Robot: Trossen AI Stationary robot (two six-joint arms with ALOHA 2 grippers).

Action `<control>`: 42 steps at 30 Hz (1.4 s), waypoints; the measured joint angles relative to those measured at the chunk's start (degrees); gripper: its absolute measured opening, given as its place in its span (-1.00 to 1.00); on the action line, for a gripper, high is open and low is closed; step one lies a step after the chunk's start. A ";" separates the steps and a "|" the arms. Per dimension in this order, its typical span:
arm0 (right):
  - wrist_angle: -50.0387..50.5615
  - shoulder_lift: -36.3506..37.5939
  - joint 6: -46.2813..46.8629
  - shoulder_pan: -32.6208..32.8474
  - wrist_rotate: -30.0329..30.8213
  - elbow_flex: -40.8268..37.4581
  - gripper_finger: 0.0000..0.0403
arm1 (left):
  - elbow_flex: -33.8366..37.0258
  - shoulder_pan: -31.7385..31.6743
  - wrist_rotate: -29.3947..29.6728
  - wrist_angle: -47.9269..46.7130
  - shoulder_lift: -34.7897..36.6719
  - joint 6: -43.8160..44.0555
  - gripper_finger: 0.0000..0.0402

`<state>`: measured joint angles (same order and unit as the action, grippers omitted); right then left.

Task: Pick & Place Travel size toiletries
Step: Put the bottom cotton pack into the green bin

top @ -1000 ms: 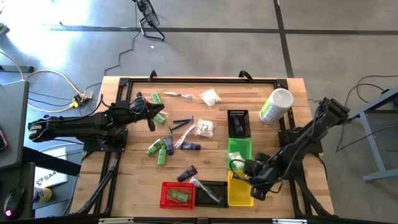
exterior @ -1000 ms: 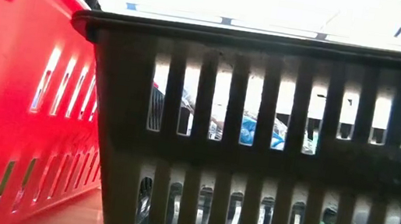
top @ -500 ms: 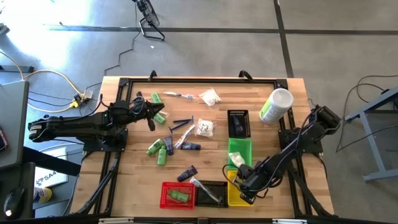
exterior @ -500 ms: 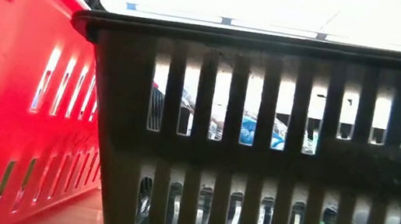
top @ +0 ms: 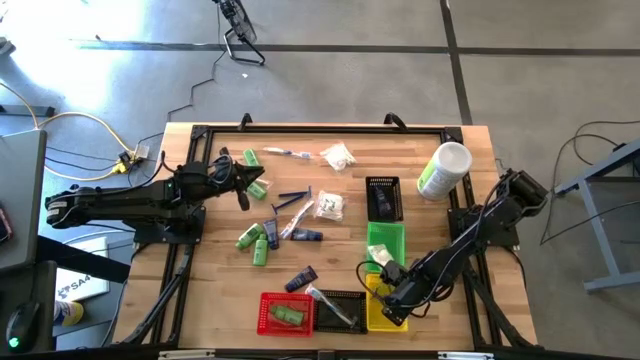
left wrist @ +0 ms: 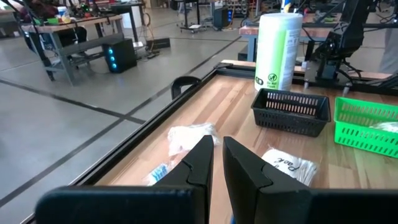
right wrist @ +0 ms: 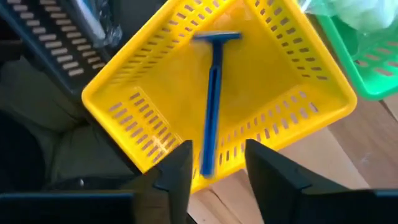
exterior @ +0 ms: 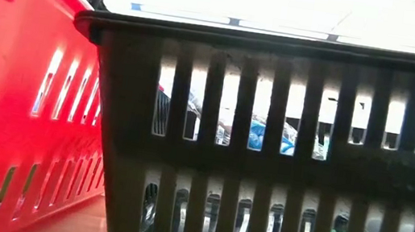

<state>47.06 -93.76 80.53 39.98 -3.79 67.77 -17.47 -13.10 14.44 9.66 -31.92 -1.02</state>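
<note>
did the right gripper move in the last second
Yes. In the high view the right gripper shifted slightly toward the table's near edge, staying over the yellow basket, where a blue razor lies.

partly legible script, perhaps "pack", on the white packet (left wrist: pixel 291 167); canister (left wrist: pixel 278 50) label unreadable

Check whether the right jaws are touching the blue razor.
Apart. The right wrist view shows the razor lying in the yellow basket, the open right gripper above it.

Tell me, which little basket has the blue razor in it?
The yellow basket, the one under the right gripper. A blue razor lies in it; the green basket beside it holds a white packet instead.
</note>
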 joint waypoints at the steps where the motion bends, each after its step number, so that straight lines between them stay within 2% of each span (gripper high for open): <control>1: -0.01 0.00 -1.06 -0.03 -0.73 0.00 -0.25 | 0.00 0.00 0.00 -0.18 0.00 0.06 -0.85; 4: -0.03 0.00 -2.54 -0.95 -4.43 0.00 -0.19 | 0.00 -0.01 -0.01 -0.43 0.00 1.01 -0.85; 8: -0.15 0.00 -3.43 -2.93 -10.67 0.00 -0.24 | 0.00 0.00 -0.02 -0.49 0.00 1.31 -0.85; 13: -0.17 0.00 -7.97 -5.37 -13.90 0.00 -0.43 | 0.00 -0.01 -0.02 -0.87 0.00 1.34 -0.85; 19: -0.11 0.01 -11.03 -8.85 -22.55 0.00 -0.75 | 0.00 -0.02 -0.04 -1.55 0.00 1.40 -0.85; 22: -0.13 0.09 -14.91 -10.53 -24.58 0.00 -0.92 | 0.00 -0.01 -0.04 -2.11 0.00 1.47 -0.85; 24: -0.14 0.11 -17.70 -11.69 -25.12 0.00 -0.96 | 0.00 0.00 -0.04 -2.17 0.00 1.47 -0.85; 31: 3.07 1.98 -29.27 -16.12 -23.46 0.00 -0.99 | 0.00 -0.01 -0.04 -2.17 0.00 1.47 -0.85; 33: 5.20 3.70 -31.34 -17.81 -21.12 0.00 -0.99 | 0.00 0.00 -0.04 -2.17 0.00 1.42 -0.85; 38: 9.06 10.29 -37.26 -21.33 -11.77 0.00 -0.99 | 0.00 -0.01 -0.02 -2.13 0.01 1.31 -0.85; 42: 11.12 17.20 -40.95 -21.72 -0.41 0.00 -0.99 | 0.00 -0.02 -0.02 -2.14 0.02 1.31 -0.85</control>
<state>58.18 -76.56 39.57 18.26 -4.20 67.77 -17.47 -13.12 14.41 7.51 -31.90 0.29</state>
